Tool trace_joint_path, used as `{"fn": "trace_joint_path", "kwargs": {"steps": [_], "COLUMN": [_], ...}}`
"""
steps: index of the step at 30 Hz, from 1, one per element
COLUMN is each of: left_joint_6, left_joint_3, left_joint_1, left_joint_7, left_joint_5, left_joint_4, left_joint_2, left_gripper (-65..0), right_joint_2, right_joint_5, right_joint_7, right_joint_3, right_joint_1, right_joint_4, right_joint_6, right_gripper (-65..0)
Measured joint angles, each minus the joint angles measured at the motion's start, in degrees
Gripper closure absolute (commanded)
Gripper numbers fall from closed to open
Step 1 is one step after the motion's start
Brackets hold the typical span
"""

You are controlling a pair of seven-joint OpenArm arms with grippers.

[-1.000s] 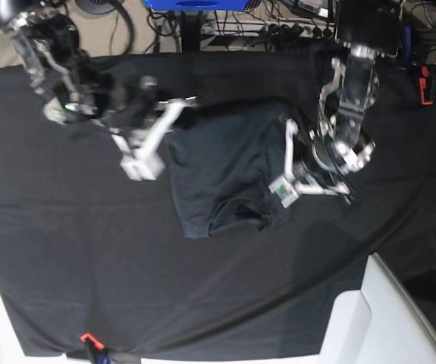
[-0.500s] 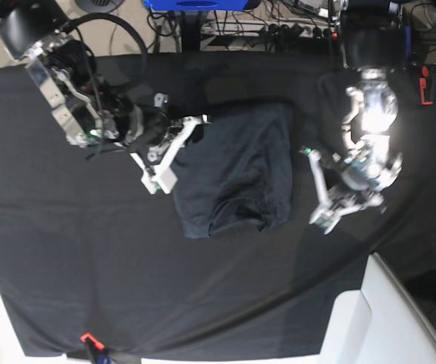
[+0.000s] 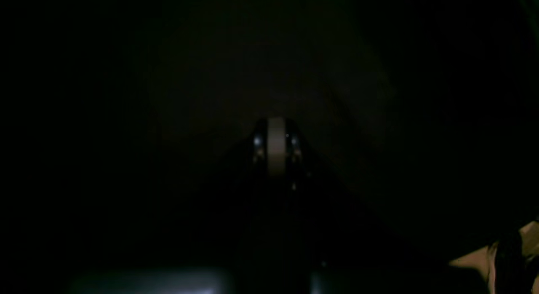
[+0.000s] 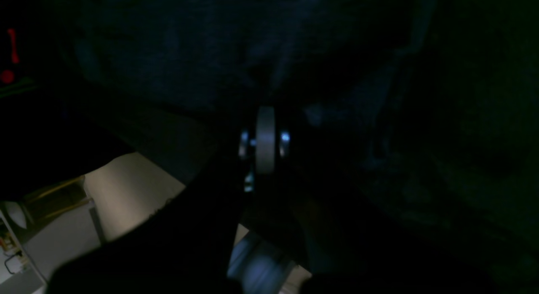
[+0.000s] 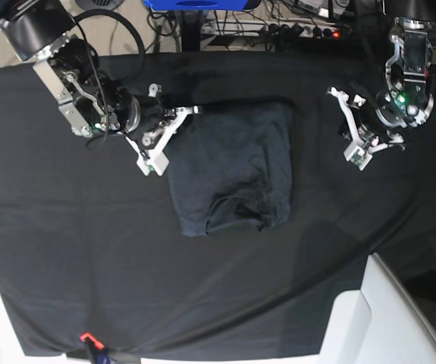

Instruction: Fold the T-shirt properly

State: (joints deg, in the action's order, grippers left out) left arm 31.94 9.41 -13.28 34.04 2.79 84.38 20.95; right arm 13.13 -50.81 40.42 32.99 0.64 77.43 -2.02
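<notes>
Black tablecloth (image 5: 58, 250) covers the whole table; cables and a power strip (image 5: 308, 30) run along the far edge, white chair parts (image 5: 384, 318) sit at the near right. Left in the base view: right gripper (image 5: 151, 155), fingers closed on nothing, down on the T-shirt's far left corner. T-shirt (image 5: 233, 171) lies mid-table as a compact rectangle, near edge bunched and uneven around the lower fold. Right in the view: left gripper (image 5: 356, 148), fingers closed and empty, well apart from the shirt over bare cloth. Wrist views are too dark to add anything beyond shut fingers. My read: main folds look done, only the left arm clear of the garment. If anything remains, it's flattening that rumpled near hem; needs fingers opened first. Nothing blocks access.
</notes>
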Motion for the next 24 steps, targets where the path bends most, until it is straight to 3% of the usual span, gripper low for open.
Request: {"fn": "trace_joint_path", "kwargs": {"steps": [6,10,13,16,20,24], "left_joint_6": [-0.17,-0.04,-0.07,-0.17,-0.15,-0.33], "left_joint_3": [0.04,-0.04,-0.61,-0.52,-0.13,0.07], "left_joint_1": [-4.74,-9.14,-11.34,-14.45,-19.85,-27.45], "left_joint_7": [-0.39,-8.63,-13.49,-18.62,-29.81,-40.46], "left_joint_5": [0.28,0.63,0.26,0.33,0.11,-0.15], "left_joint_4": [1.42,4.15,4.28,5.64,4.68,4.37], "left_joint_2": [-0.04,-0.44,-0.48,-0.46,0.24,1.97], "left_gripper": [0.0,0.0,0.0,0.0,0.0,0.0], "right_joint_2": [2.58,6.32,7.04,7.78,12.2,15.19], "right_joint_5": [0.04,0.66,10.45,20.5,38.42,42.38], "right_joint_7": [0.63,0.07,1.07,0.52,-2.62,-4.72], "right_joint_3": [-0.26,-0.37,0.07,0.7,3.26,3.28], "right_joint_1": [5.05,7.3,7.52,9.73,19.3,26.84], "right_joint_4": [11.61,21.73,22.43,27.04,33.29,36.61], "right_joint_6": [-1.27,-10.93,-16.04,-16.11,-15.61,-15.45], "right_gripper": [0.0,0.0,0.0,0.0,0.0,0.0]}}
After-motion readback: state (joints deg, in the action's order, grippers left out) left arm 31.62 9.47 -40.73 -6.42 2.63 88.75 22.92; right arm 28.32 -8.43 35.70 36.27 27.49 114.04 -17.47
